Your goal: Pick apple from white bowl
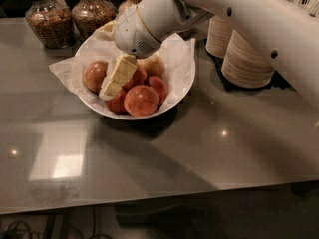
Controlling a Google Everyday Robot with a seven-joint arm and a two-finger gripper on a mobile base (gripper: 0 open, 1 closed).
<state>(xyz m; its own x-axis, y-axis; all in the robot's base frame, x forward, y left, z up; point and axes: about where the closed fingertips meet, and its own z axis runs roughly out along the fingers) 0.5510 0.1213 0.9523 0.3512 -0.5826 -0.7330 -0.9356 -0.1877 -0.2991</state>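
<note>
View: camera view, looking down on a grey bench (199, 158).
White bowl: the white bowl (180, 83) stands on the bench at upper centre-left of the frame, lined with crinkled white paper (64, 71) that sticks out over its left rim.
Apple: the apple (93, 75), mottled red-orange with a yellowish side, lies in the bowl at the left of the pile.
Other fruit: a red-orange front apple (141, 100) lies at the near rim and a paler apple (152, 64) at the back, with more red ones between them.
End effector: the end effector (110, 88) reaches down into the bowl, just right of the apple and against the pile.
End effector state: wide open; cannot tell whether it has hold of anything.
Arm: the white arm (239, 19) comes in from the upper right.
Background: two jars (45, 19) stand at upper left; stacked beige bowls (246, 59) stand right of the bowl.
</note>
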